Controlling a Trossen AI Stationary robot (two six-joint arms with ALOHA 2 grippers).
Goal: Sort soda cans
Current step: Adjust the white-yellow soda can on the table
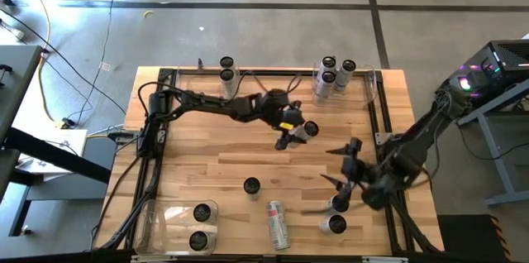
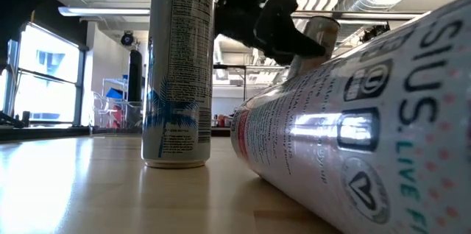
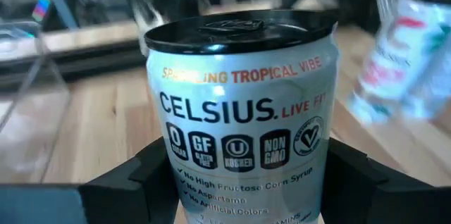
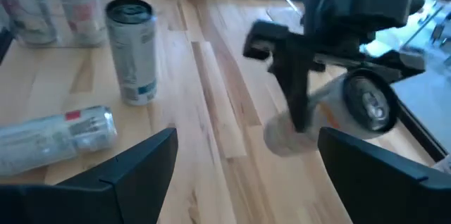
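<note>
My left gripper (image 1: 299, 133) hangs over the table's middle, shut on a silver soda can (image 3: 239, 111) with a black top. My right gripper (image 1: 335, 168) is open to the right and nearer, its fingers spread wide in the right wrist view (image 4: 243, 164) and touching nothing. Beside it, two cans (image 1: 337, 213) stand near the right near corner. Another can (image 1: 251, 185) stands upright on its base, and one (image 1: 277, 223) lies on its side near the near edge. The low view shows the lying can (image 2: 353, 123) close up and the standing can (image 2: 176, 72). My left gripper pinches the can between its two fingers (image 3: 134, 182) on the side wall's lower half (image 3: 176, 189), one finger on each side. It comes from the table's left, slanting down. The can (image 4: 352, 104) is tilted, top toward the right arm, apparently lifted off the wood.
A clear bin (image 1: 178, 226) at the left near corner holds two cans. At the far edge, two cans (image 1: 226, 70) stand left of middle, and a clear bin (image 1: 368, 89) on the right holds several. Black frame rails (image 1: 388, 131) line the table's sides. Bare wood (image 1: 207, 151) lies left of centre.
</note>
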